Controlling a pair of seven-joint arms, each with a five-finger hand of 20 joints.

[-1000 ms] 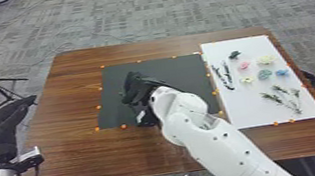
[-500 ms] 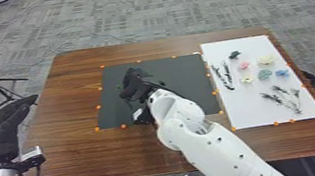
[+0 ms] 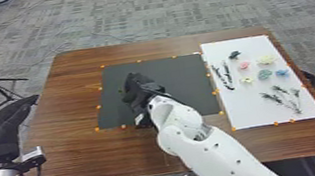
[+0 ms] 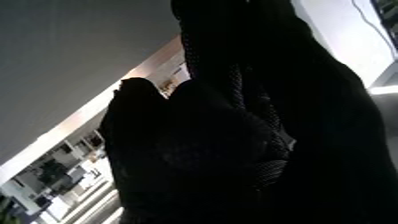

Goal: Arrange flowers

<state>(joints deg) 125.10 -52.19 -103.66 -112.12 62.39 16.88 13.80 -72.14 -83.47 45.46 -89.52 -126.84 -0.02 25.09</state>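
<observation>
Head view: the brown wooden table (image 3: 83, 155) bears two sheets, one black, one white, both edged with orange markers (image 3: 124, 127). On the white sheet (image 3: 252, 113), to the right, I see the loose flower material. A small dark green piece (image 3: 234, 55) lies near its far end. Below it come a pink flower (image 3: 244, 65) and, beside that, a cream flower (image 3: 265, 60); then, nearer my robot, a pale yellow flower (image 3: 246, 80), a pale teal flower (image 3: 265, 74) and a blue flower (image 3: 282, 73) form a loose row. Slender dark stems (image 3: 227, 76) lie along the sheet's left side, and feathery green sprigs (image 3: 287, 99) spread nearer the robot than the flowers. My right hand (image 3: 141, 89) is over the black sheet (image 3: 180, 70), its tip directed away from the robot. My left hand (image 3: 8, 119) is open and relaxed, by the table's left edge.

Right wrist view: the black glove of my right hand (image 4: 200, 150) stands in shadow; I cannot tell whether it is open, closed or gripping anything.
</observation>
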